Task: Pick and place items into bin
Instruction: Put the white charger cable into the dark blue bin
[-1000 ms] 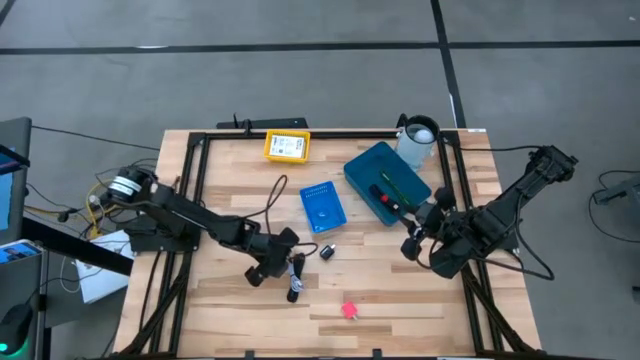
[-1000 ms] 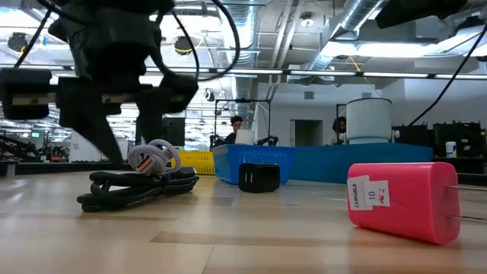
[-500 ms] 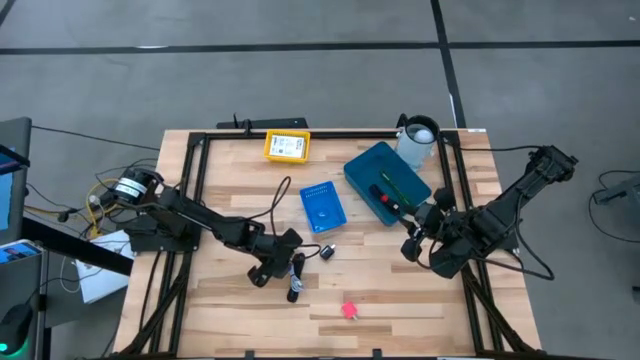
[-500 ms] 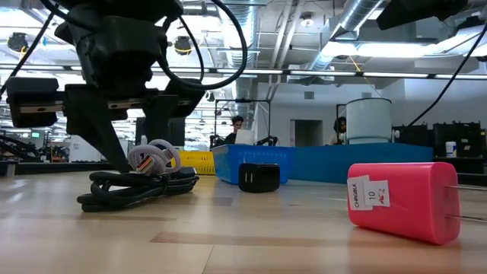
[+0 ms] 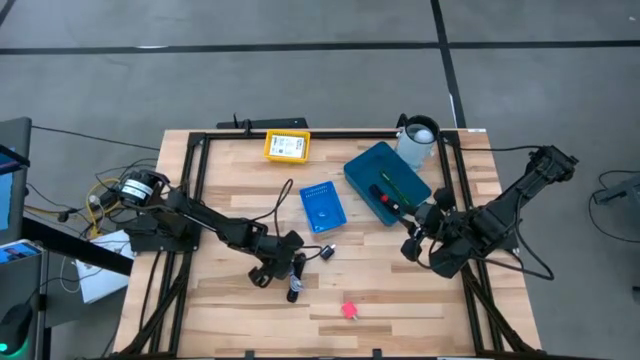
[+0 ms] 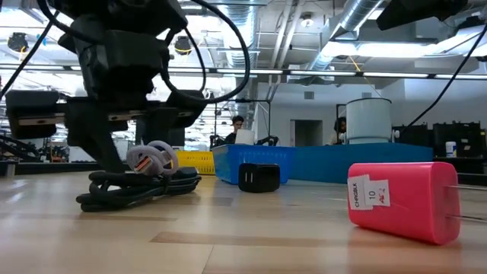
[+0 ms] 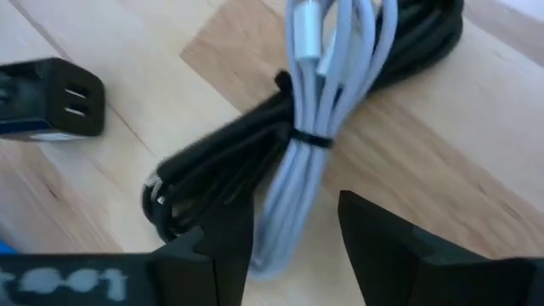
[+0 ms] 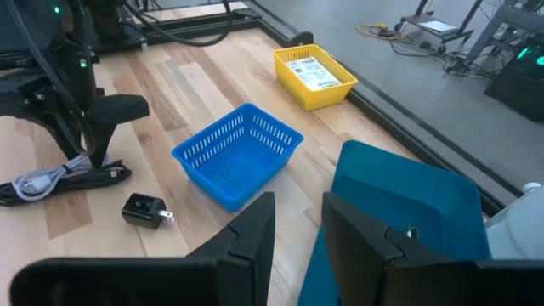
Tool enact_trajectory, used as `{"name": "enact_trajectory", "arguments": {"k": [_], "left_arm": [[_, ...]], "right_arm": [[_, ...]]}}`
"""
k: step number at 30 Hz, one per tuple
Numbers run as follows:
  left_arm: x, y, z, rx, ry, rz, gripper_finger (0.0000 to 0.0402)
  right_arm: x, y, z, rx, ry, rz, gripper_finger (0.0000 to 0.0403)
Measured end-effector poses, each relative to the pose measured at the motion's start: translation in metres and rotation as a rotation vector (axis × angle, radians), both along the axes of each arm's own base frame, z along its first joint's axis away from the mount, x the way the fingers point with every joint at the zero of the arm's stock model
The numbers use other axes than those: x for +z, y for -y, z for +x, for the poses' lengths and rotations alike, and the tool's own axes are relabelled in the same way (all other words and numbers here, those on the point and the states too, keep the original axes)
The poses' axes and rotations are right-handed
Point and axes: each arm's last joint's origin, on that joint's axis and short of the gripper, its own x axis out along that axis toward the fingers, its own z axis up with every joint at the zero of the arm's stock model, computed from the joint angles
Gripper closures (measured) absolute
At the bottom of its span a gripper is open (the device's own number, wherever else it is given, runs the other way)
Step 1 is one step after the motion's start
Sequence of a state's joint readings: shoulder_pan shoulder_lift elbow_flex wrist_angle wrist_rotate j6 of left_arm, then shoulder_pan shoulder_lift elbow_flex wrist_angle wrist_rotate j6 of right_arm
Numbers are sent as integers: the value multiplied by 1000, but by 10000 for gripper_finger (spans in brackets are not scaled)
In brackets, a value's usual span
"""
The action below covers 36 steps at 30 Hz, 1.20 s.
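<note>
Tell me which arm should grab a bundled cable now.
Left. Its open gripper already straddles a cable bundle, while the right gripper waits beside the teal bin.

One camera looked straight down on the whole wooden table [image 5: 240, 300]. Another sat low on the tabletop, looking across it. Two wrist cameras looked from close up. All four saw the bundled black and grey cables [image 5: 294, 275] [image 6: 137, 183] [image 7: 314, 144] [image 8: 59, 183].

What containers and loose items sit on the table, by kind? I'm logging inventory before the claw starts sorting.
Baskets: 2, blue basket, yellow basket
Teal bin: 1
White cup: 1
Cable bundles: 2, black bundle, grey bundle
Chargers: 2, black charger, pink charger
Total: 8
</note>
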<state>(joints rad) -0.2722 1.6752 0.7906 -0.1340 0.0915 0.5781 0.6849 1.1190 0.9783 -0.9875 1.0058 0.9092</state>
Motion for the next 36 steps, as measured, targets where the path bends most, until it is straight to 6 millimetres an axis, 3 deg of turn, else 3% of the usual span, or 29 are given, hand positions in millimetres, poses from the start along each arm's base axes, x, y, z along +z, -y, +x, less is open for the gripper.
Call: {"name": "enact_trajectory", "arguments": {"k": [11, 17, 26, 31, 36], "left_arm": [[2, 1, 0, 9, 12, -7, 382], [13, 4, -2, 43, 57, 10, 380], [68, -1, -15, 102, 331, 210, 391], [109, -23, -2, 200, 469, 288, 388], [153, -59, 22, 272, 562, 272, 387]], "right_arm": [[0, 0, 0, 4, -4, 8, 310], [0, 0, 0, 4, -5, 7, 310], [0, 0, 0, 4, -7, 5, 310], [0, 0, -1, 5, -11, 2, 310], [0, 0, -1, 6, -12, 0, 310]]}}
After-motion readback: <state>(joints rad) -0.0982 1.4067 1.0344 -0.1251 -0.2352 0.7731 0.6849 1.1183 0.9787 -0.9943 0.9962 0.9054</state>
